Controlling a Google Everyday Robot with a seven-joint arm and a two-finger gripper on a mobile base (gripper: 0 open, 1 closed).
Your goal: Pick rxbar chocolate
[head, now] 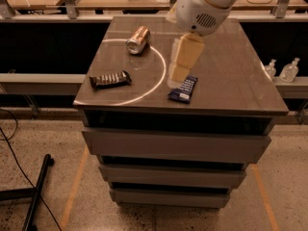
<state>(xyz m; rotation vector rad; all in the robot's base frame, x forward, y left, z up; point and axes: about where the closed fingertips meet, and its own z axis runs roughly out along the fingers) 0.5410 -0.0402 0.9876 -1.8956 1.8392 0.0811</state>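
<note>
The rxbar chocolate point(110, 79) is a flat dark bar with pale block lettering. It lies on the left front part of the brown cabinet top point(231, 76), inside a white painted arc. My gripper point(179, 73) hangs from the white arm at the top of the camera view. It points down over the middle of the top, right of the rxbar and high above the top, its fingertip overlapping in view the far end of a dark blue wrapped bar point(183, 89). It holds nothing that I can see.
A copper-coloured can point(138, 39) lies on its side at the back left of the top. The cabinet has drawers point(173, 146) below. Two clear bottles point(290, 70) stand on a shelf at the right. A black stand leg point(36, 196) and cable lie on the floor at left.
</note>
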